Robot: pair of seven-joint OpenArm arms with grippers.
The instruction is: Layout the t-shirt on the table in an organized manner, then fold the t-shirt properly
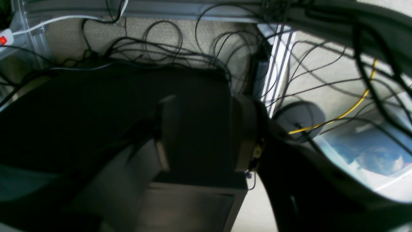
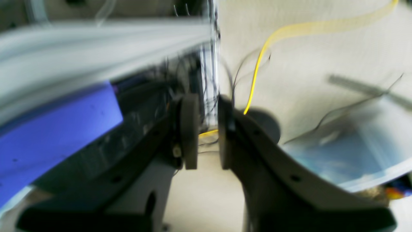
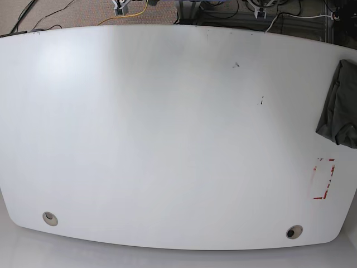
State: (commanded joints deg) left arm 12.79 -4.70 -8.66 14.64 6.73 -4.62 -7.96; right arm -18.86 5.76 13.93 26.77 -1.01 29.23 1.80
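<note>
The dark grey t-shirt [image 3: 341, 103] lies bunched at the right edge of the white table [image 3: 167, 123], partly running out of the base view. Neither arm shows in that view. In the left wrist view a large black box fills the left and middle. My left gripper [image 1: 204, 132] has its fingers wide apart, with the black box below showing in the gap. In the blurred right wrist view, my right gripper [image 2: 207, 132] stands over the floor with a narrow gap and nothing in it.
A red tape rectangle [image 3: 323, 178] and two grommet holes [image 3: 50, 218] [image 3: 294, 231] mark the table's near side. Below the wrists are tangled black cables [image 1: 180, 48], a yellow cable [image 2: 257, 64] and a clear plastic bin [image 1: 370, 154].
</note>
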